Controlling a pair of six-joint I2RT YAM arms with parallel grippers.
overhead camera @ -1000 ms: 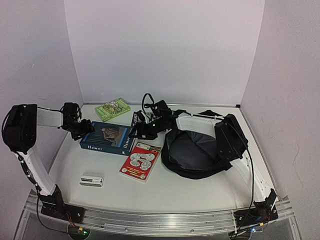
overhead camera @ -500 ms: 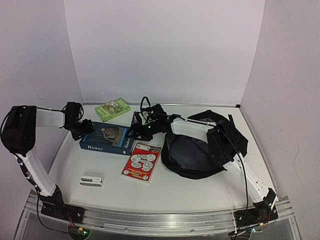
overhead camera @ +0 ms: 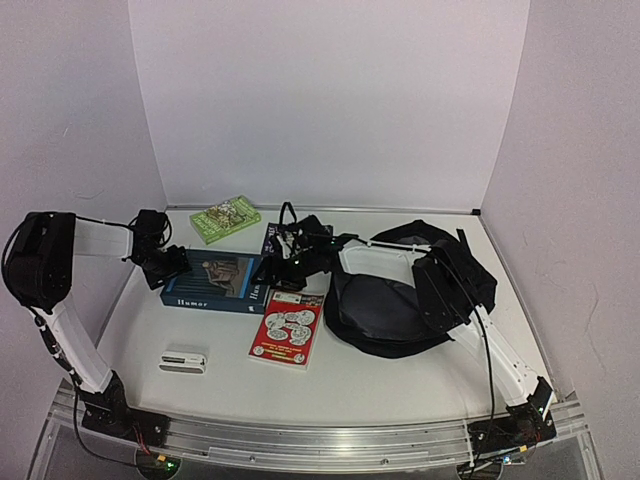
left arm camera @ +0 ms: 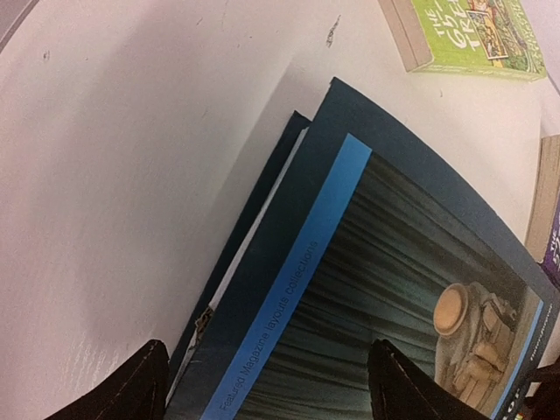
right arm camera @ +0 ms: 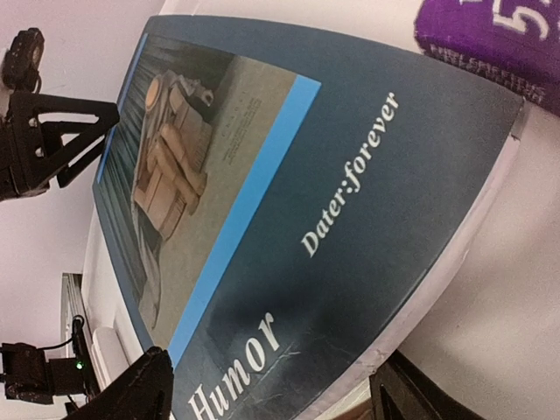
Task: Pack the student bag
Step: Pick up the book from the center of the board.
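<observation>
- The left claw is released. Its two black fingers stand spread at the left short end of the dark blue hardback book lettered "Humor", with the book's corner between them. No clamping contact is visible.
- The book lies on the white desk. Its long axis runs left to right, with one claw at each short end.
- The right claw is also released, fingers spread astride the book's right short end.
- The student bag, a large black soft fabric backpack, lies on the desk to the right of the book, just beyond the right claw. The right arm reaches across above it.
- Judgement: the coming move depends on shifting the book rightward, along its own long axis, toward the bag. The right arm is the nearer one. The position of the bag's opening cannot be determined from these views.
</observation>
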